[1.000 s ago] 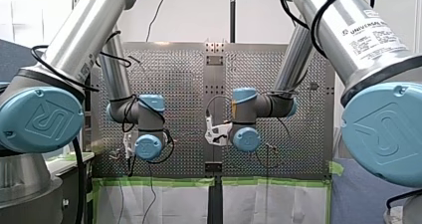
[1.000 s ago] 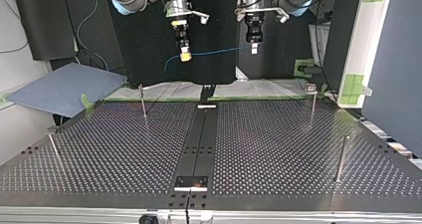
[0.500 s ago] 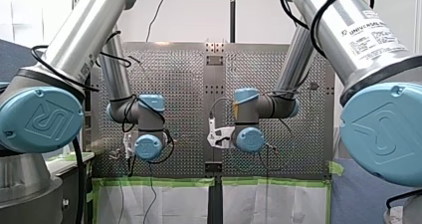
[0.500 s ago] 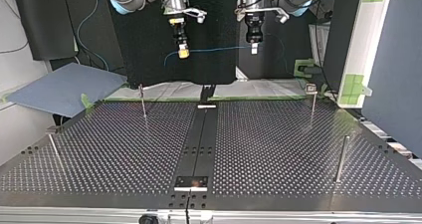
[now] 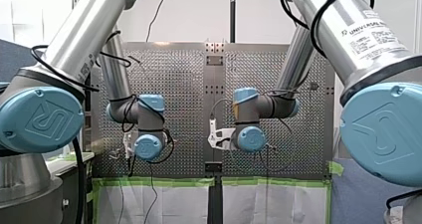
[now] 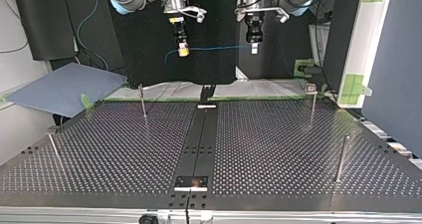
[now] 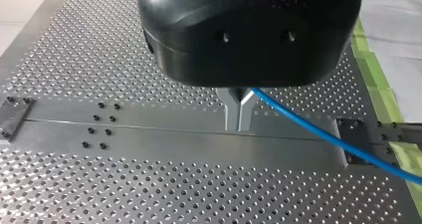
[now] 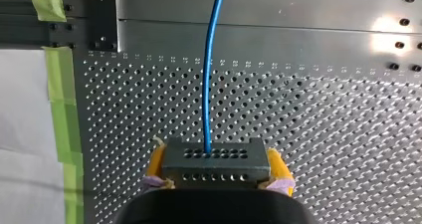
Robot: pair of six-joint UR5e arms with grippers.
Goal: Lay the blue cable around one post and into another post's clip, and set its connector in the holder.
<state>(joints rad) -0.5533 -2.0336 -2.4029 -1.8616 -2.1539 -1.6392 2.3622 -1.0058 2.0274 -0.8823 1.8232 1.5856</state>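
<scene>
Seen from across the tabletop, the nearest thing is a small dark plate at the near end of the smooth middle strip. A thick post stands upright at that view's right, and a thin leaning post stands at its left. Further back are a thin post left of the strip and a post with a small block on top right of it.

Past these, by the far edge, both arms hang down with the blue cable stretched almost level between them. The cable is in the air, well above the posts and touching none of them.

The left jaws, at that view's right, are closed. In the left wrist view the two metal fingers meet with no gap. The cable comes out from between them and runs off to one side over the strip.

The right jaws, at that view's left, are also closed. Their yellow pads sit on either side of a dark block with rows of small holes. The cable is caught there and leads straight ahead over the holed tabletop, beside a band of green tape. A short loose end droops past these jaws. I cannot make out the connector.
</scene>
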